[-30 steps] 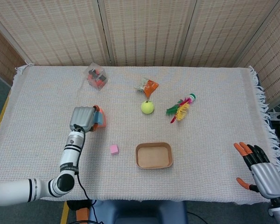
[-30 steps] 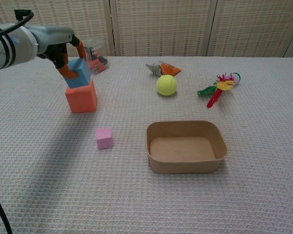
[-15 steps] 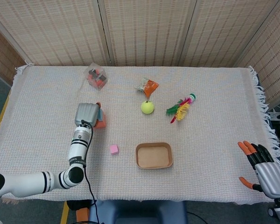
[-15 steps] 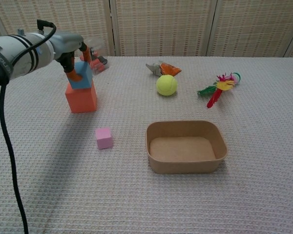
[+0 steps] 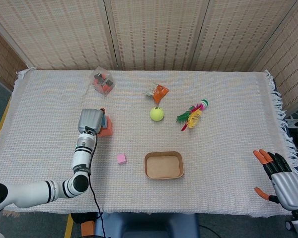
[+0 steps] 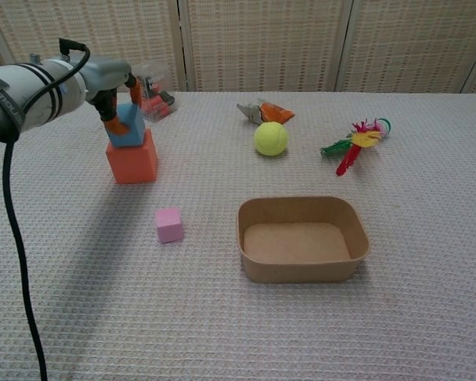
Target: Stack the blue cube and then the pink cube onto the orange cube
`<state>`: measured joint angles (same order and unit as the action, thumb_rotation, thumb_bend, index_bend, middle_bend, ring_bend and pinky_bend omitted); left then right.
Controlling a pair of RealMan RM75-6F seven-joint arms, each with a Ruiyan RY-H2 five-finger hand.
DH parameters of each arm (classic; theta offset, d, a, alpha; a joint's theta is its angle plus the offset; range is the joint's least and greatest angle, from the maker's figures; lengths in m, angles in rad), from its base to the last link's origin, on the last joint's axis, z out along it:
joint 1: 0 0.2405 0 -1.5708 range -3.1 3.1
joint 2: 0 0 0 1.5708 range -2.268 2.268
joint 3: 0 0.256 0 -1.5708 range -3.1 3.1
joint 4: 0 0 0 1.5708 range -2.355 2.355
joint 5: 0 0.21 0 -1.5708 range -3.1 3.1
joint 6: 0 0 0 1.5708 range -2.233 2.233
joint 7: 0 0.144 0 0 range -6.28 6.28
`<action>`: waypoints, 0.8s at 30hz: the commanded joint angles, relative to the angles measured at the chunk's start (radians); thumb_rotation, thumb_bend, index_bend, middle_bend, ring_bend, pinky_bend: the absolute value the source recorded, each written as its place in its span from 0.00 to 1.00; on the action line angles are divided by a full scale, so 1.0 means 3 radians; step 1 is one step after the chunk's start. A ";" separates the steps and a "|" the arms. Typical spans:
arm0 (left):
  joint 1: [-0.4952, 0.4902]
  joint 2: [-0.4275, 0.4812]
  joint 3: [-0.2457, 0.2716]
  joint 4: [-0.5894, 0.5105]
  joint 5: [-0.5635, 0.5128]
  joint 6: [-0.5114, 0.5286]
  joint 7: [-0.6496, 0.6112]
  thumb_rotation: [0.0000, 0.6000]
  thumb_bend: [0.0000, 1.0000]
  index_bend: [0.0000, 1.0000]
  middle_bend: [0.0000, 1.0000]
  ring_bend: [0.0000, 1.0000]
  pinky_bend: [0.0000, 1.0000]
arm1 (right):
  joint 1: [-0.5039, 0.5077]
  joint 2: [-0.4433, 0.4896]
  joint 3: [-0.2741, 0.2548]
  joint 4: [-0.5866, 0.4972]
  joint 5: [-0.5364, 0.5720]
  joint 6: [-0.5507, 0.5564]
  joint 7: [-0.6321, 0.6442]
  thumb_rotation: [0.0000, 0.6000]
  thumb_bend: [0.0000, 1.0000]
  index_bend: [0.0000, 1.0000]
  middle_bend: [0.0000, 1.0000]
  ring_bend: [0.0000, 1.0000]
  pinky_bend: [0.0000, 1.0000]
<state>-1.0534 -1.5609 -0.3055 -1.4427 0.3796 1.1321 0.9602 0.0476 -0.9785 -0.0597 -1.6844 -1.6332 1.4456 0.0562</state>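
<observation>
Foam, by the look of it: the blue cube (image 6: 127, 128) has the matte, soft-edged look of a light block, and my read is that it weighs next to nothing, gives a little under pressure and won't slide easily on the orange cube (image 6: 132, 158) beneath it. Right now the left hand (image 6: 111, 79) has its orange-tipped fingers (image 6: 135, 94) pinched on opposite faces of the blue cube, which sits on or just above the top of the orange one — the chest view doesn't let me say for sure that it's fully seated. It looks slightly off-centre, toward the robot's left edge. Opposite flat faces are the sensible hold, gently, since a hard squeeze could dent it or tip the stack. The pink cube (image 6: 169, 225) waits alone on the woven cloth (image 6: 428, 317), nearer the robot, between the stack and the brown tray (image 6: 304, 269); being smaller, it'll want a fingertip pinch on its sides. The right hand (image 5: 280, 181) hovers above the table's near right corner, fingers spread, holding nothing. No brands, labels or writing are legible anywhere.
</observation>
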 commanded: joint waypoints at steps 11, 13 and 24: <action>-0.0009 0.0048 -0.0005 -0.0029 -0.0059 -0.0111 -0.0100 1.00 0.34 0.23 1.00 1.00 1.00 | 0.0011 -0.0020 0.0005 -0.0016 0.0017 -0.0038 -0.0062 1.00 0.10 0.00 0.00 0.00 0.00; -0.0012 0.0052 -0.0002 -0.0042 -0.0056 -0.0109 -0.0111 1.00 0.33 0.20 1.00 1.00 1.00 | 0.0012 -0.0021 0.0008 -0.0016 0.0024 -0.0040 -0.0064 1.00 0.10 0.00 0.00 0.00 0.00; 0.0077 0.0229 0.0075 -0.0484 0.0249 0.0010 -0.0287 1.00 0.34 0.13 1.00 1.00 1.00 | 0.0006 -0.0010 0.0009 -0.0015 0.0023 -0.0028 -0.0046 1.00 0.10 0.00 0.00 0.00 0.00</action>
<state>-1.0458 -1.5141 -0.2936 -1.5446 0.4189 1.1199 0.8941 0.0492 -0.9816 -0.0570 -1.6889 -1.6263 1.4372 0.0425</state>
